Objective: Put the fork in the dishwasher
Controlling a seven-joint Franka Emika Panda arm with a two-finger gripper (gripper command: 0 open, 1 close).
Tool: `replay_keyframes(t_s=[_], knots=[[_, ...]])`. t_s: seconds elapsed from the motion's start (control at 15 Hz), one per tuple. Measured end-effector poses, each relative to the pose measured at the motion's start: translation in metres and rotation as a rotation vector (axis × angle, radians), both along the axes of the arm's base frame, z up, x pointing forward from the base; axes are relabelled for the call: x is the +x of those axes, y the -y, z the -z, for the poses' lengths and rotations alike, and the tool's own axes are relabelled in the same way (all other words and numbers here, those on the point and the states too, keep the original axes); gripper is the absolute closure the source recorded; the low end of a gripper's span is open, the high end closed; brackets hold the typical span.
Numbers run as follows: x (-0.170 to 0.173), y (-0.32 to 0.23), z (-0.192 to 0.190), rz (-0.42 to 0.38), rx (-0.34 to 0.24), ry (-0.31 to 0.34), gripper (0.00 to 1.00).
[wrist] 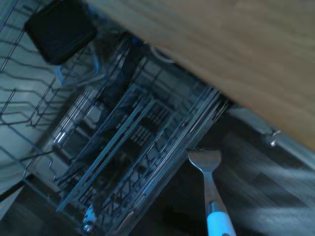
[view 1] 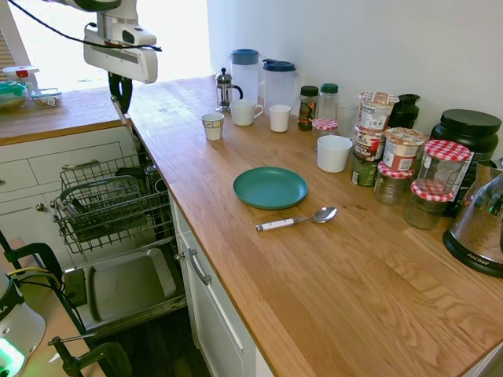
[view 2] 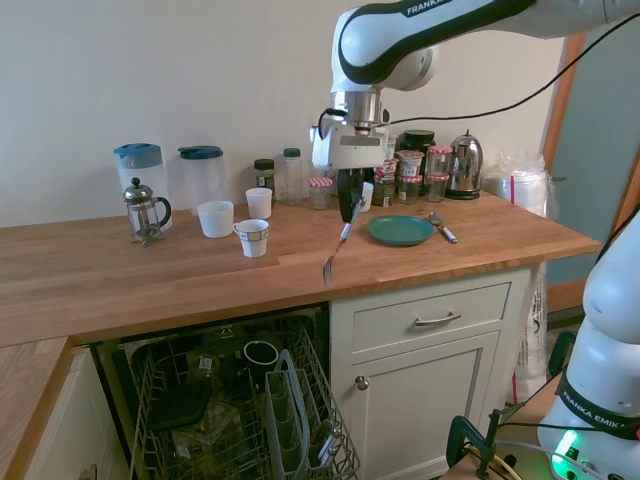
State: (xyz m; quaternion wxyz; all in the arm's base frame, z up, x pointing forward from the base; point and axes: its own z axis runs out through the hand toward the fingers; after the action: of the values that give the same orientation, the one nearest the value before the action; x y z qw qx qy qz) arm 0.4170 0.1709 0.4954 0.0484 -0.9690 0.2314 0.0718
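"FRANKA" is printed on the arm. The dishwasher (view 2: pixel 235 420) stands open, its rack pulled out and holding a dark cup (view 2: pixel 260 354). At twelve o'clock above it, the gripper (view 2: pixel 349 212) is clamped on the fork (view 2: pixel 337 247), tines hanging down. The teal plate (view 2: pixel 399 229) is empty, with the spoon (view 2: pixel 441 228) at its three o'clock.

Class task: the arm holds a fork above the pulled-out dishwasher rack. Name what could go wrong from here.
1. The fork hangs tines-down from the claw near the worktop edge; lowering might clip it.
2. The dishwasher rack is open wire, so a released fork may slip through or bounce out.
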Motion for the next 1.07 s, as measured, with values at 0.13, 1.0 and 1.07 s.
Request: replay_keyframes(t_s=[0.13, 1.0, 1.07], knots=[[-0.015, -0.013, 0.015, -0.023, 0.005, -0.031, 1.00], [-0.039, -0.045, 0.112, -0.048, 0.072, -0.062, 1.00], [-0.038, -0.048, 0.119, -0.051, 0.070, -0.060, 1.00]])
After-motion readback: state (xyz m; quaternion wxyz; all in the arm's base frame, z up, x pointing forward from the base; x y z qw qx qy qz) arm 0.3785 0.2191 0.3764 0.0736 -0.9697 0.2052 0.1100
